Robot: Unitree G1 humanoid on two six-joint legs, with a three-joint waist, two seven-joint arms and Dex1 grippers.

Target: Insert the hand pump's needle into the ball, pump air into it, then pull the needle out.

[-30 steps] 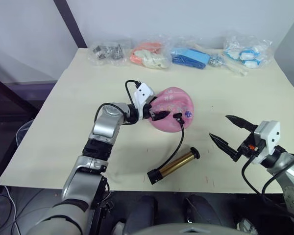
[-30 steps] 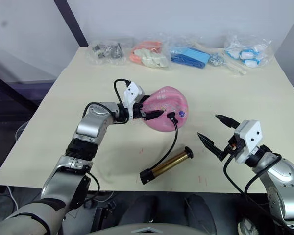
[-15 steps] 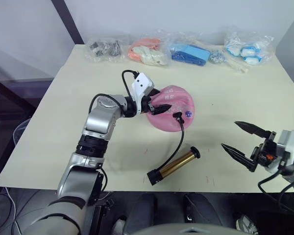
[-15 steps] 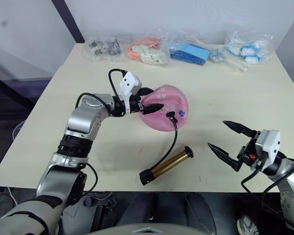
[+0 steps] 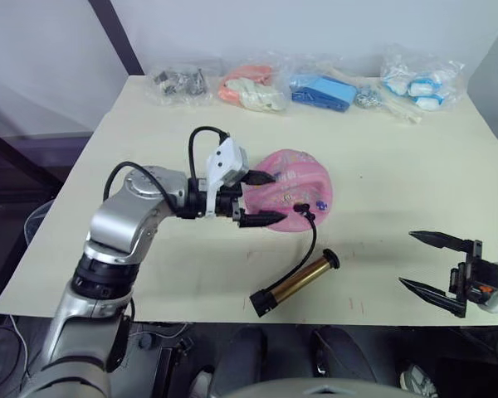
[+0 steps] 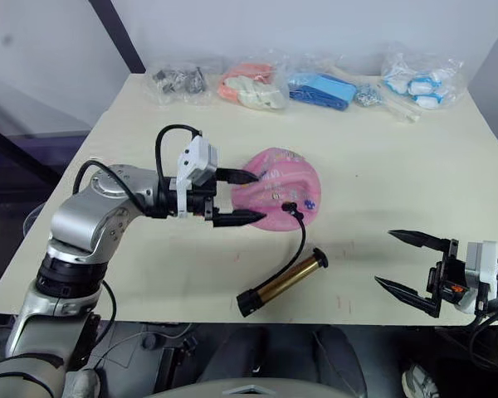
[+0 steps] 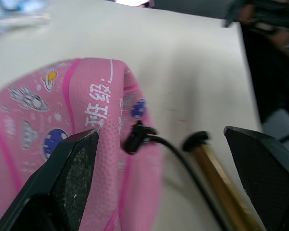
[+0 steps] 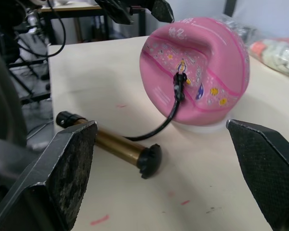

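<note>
The pink ball (image 5: 297,192), dented on top, rests at the table's middle. The needle's black fitting (image 5: 300,208) sits against its near side, and the pin itself is hidden. From there the thin black hose (image 5: 307,249) curves down to the hand pump (image 5: 297,280), whose bronze barrel lies flat near the front edge. My left gripper (image 5: 266,197) is open at the ball's left side, its fingers (image 7: 72,168) spread around that edge and holding nothing. My right gripper (image 5: 408,259) is open and empty at the front right, well clear of the pump (image 8: 115,142) and the ball (image 8: 197,72).
Several clear bags line the far edge: dark metal parts (image 5: 181,83), orange and white items (image 5: 249,91), blue items (image 5: 322,93), and white and blue pieces (image 5: 419,87). The table (image 5: 133,249) drops off close in front of the pump and right gripper.
My left gripper has drawn back leftward and up, its fingers still open wide. My right gripper has pulled away to the right, toward the table's front edge.
</note>
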